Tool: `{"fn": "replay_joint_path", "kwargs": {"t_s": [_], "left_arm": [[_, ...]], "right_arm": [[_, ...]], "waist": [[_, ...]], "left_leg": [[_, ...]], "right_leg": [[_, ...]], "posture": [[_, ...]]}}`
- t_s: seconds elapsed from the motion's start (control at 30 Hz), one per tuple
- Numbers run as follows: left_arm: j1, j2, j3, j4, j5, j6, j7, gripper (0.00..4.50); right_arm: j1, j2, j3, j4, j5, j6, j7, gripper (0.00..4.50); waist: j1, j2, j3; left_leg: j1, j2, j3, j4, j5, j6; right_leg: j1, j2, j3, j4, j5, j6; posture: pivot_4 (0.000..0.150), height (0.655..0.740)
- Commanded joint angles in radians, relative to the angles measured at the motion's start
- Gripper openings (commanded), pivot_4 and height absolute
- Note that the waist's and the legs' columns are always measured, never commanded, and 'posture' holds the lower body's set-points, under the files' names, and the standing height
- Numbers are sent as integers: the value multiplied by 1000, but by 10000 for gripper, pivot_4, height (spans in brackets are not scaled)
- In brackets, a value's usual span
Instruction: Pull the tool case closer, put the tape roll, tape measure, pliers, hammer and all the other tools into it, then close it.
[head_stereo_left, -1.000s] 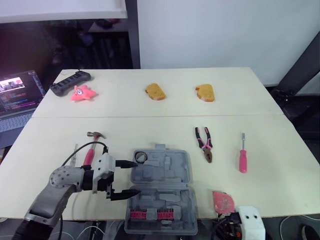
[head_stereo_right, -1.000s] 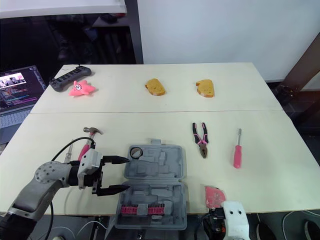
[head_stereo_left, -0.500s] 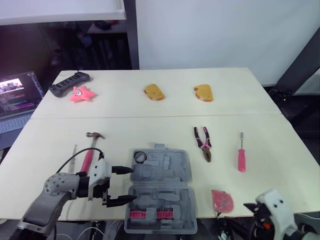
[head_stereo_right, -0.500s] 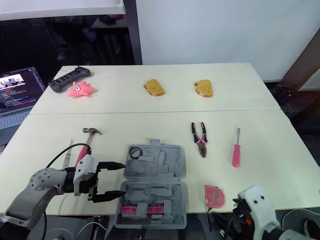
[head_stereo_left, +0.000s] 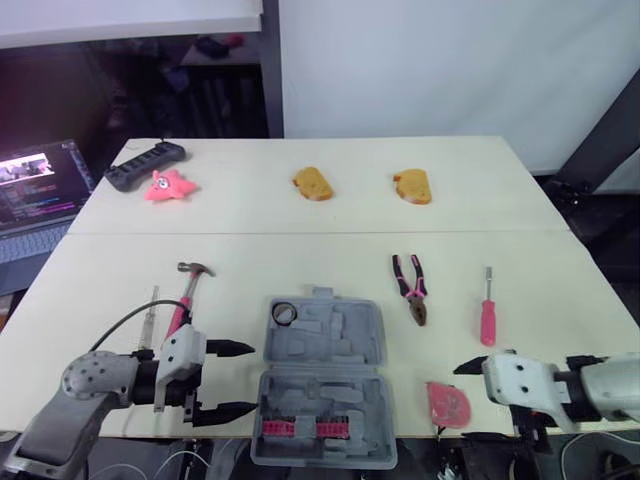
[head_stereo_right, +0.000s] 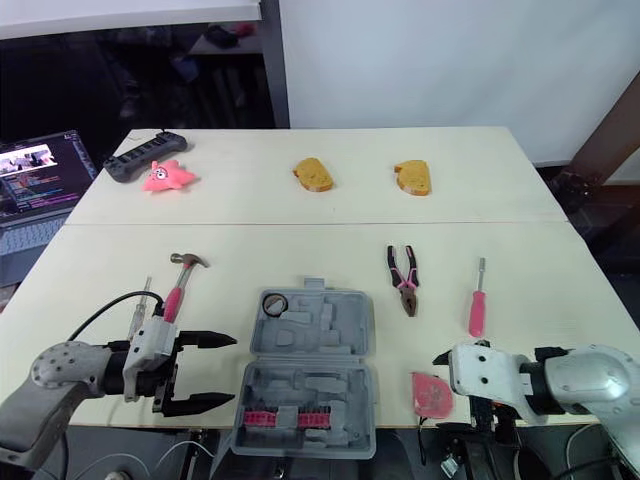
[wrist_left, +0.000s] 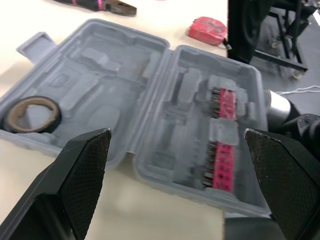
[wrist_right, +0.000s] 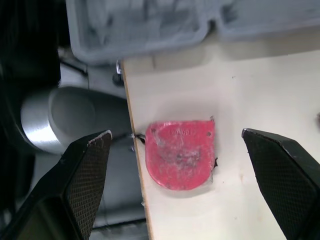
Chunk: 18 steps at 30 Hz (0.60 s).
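The grey tool case (head_stereo_left: 322, 385) lies open at the table's front edge, with the tape roll (head_stereo_left: 283, 313) in its far left pocket. My left gripper (head_stereo_left: 250, 378) is open just left of the case, its fingers pointing at it without touching. The red tape measure (wrist_right: 179, 154) lies at the front edge right of the case. My right gripper (wrist_right: 176, 134) is open over it, one finger on each side. Further back lie the pink-handled pliers (head_stereo_left: 410, 288), a pink screwdriver (head_stereo_left: 487, 310), the hammer (head_stereo_left: 185, 295) and a thin metal tool (head_stereo_left: 152, 305).
At the back of the table are a black power strip (head_stereo_left: 143, 165), a pink starfish toy (head_stereo_left: 167, 186) and two bread pieces (head_stereo_left: 311, 183) (head_stereo_left: 412, 186). A laptop (head_stereo_left: 35, 190) stands off the table's left side.
My left gripper has drawn back to the left, away from the case, still open. My right arm has risen over the front right edge and now reaches towards the tape measure.
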Motion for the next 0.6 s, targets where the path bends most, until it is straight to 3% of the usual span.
{"fn": "replay_joint_path", "kwargs": {"t_s": [0.03,0.3,0.6], "left_arm": [[30,17,30,-47,-10,-24,-10,45000],[70,20,60,-73,-11,-31,15,45000],[44,21,63,-70,-15,-25,28,45000]], "right_arm": [[-62,6,78,61,-55,-69,18,44195],[-184,80,206,146,-131,-55,-34,44195],[-209,125,274,198,-188,-49,-68,44195]], "waist": [[0,0,0],[0,1,0],[0,1,0]], "left_leg": [[0,0,0,0,0,0],[0,0,0,1,0,0],[0,0,0,2,0,0]], "right_leg": [[0,0,0,0,0,0],[0,0,0,1,-1,-2],[0,0,0,1,-1,-2]], "posture": [[1500,7400],[1500,7400],[1500,7400]]}}
